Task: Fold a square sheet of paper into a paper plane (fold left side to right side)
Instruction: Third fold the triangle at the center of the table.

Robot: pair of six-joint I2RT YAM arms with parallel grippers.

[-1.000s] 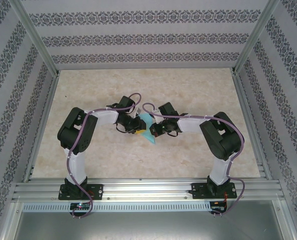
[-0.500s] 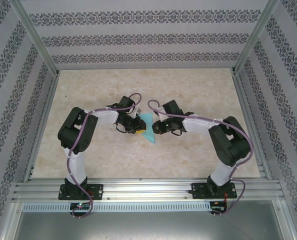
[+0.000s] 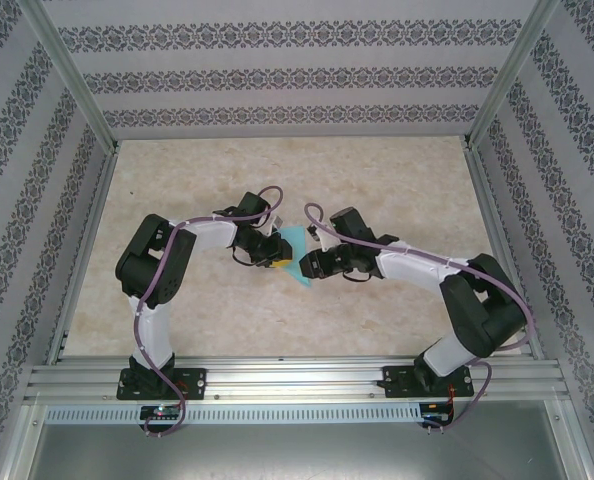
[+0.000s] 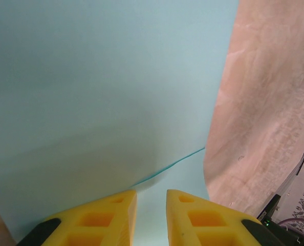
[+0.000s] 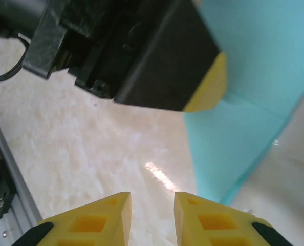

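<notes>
Inspecting sheet of paper (image 4: pixel 90 77): plain light turquoise, lying flat on the marbled table (image 3: pixel 377 180) around its middle, between the two grippers. Noting overlapped layers, one crisp folded edge crossing the left wrist view, and a pointed corner aiming toward the near rail.

Recording left gripper (image 4: pixel 151 193) angling in from the left, wrist bent down over the sheet, fingers (image 4: pixel 95 220) standing slightly apart with paper showing in the gap. Not telling whether pressing.

Recording right gripper (image 5: pixel 152 197) stretching in low from the right, yellow fingers narrowly parted, holding nothing, hovering over bare table just beside the pointed corner.
</notes>
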